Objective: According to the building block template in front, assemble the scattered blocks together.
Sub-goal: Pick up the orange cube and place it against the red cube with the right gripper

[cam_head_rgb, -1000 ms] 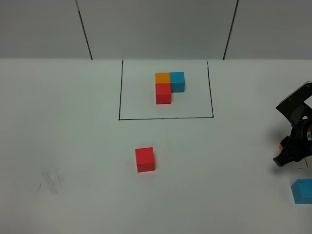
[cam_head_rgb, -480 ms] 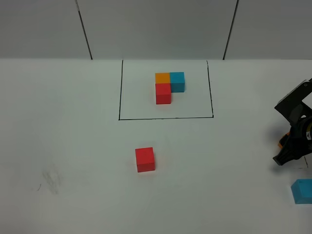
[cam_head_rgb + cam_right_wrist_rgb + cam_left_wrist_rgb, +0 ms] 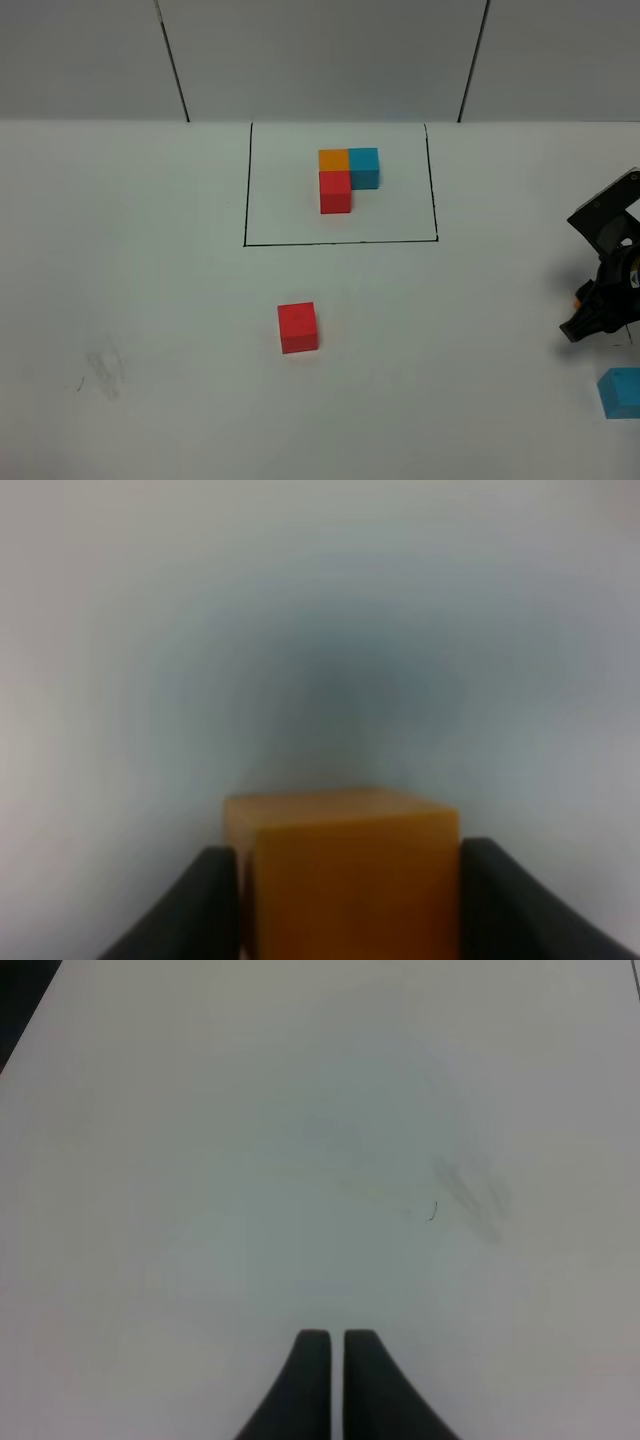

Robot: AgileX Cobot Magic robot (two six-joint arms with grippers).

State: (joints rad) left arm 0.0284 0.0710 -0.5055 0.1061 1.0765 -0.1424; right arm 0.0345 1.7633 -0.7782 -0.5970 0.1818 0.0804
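The building block template (image 3: 340, 178) is an L of orange, blue and red cubes inside a thin black drawn rectangle at the back middle. A loose red cube (image 3: 298, 327) sits in front of the frame. A loose blue cube (image 3: 620, 392) lies at the right edge. My right gripper (image 3: 582, 318) is at the far right, just behind the blue cube. The right wrist view shows the right gripper (image 3: 348, 852) with a finger against each side of the loose orange cube (image 3: 345, 875); a sliver of that cube (image 3: 578, 295) shows in the high view. My left gripper (image 3: 335, 1345) is shut and empty over bare table.
The white table (image 3: 150, 300) carries faint smudge marks (image 3: 105, 370) at the front left, also seen in the left wrist view (image 3: 470, 1185). Grey wall panels (image 3: 320, 60) stand behind the table.
The right gripper has dipped slightly and come back, staying almost in place with the orange cube. The loose red and blue cubes have not moved.
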